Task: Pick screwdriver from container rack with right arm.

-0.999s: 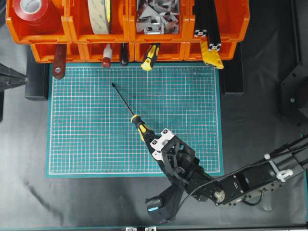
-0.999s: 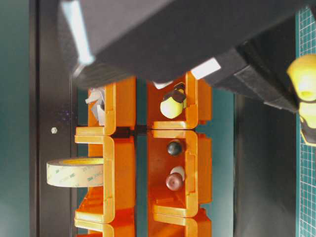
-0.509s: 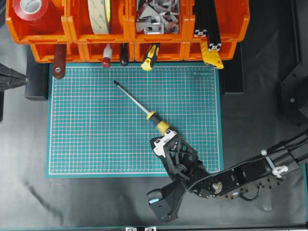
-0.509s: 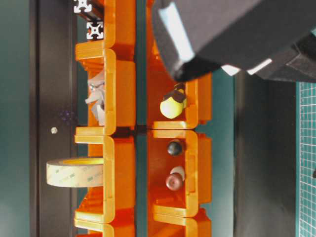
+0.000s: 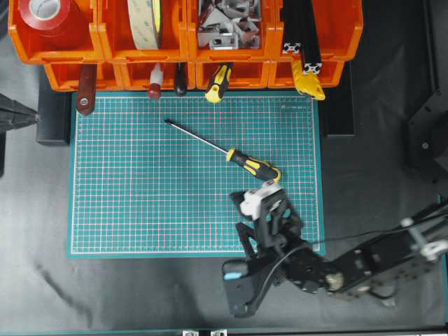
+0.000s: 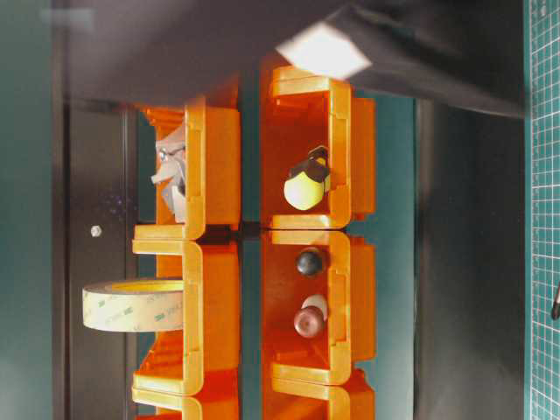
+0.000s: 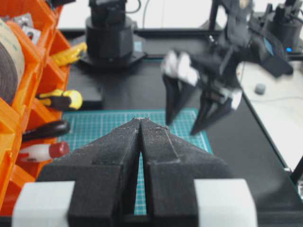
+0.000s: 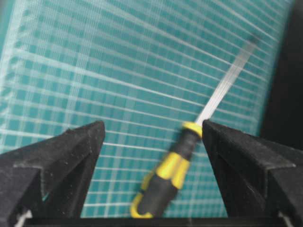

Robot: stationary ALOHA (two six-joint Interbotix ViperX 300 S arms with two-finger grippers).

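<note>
Since the earlier overhead frames, the screwdriver (image 5: 222, 148) is no longer being gripped by its handle: it is now lying free on the green cutting mat (image 5: 140, 196), its handle swung round toward three o'clock, while the right gripper (image 5: 262, 210) is moving toward three o'clock with its jaws spread wide and holding nothing. In the overhead view the thin shaft is running from a tip at about ten o'clock of the mat's centre down to the yellow-and-black handle at about four o'clock, just beside the white blocks of the right arm (image 5: 329, 269). The right wrist view is showing the same screwdriver (image 8: 189, 161) blurred, lying between the two parted black fingers (image 8: 61, 161) and touching neither. The container rack (image 5: 182, 42) is standing along the twelve o'clock edge of the mat, well apart from the screwdriver, with a shorter yellow-and-black tool (image 5: 218, 82) and a red-handled tool (image 5: 86, 87) protruding from its lower bins. The left gripper (image 7: 141, 124) is showing in its own wrist view with the jaws pressed together and nothing between them.
</note>
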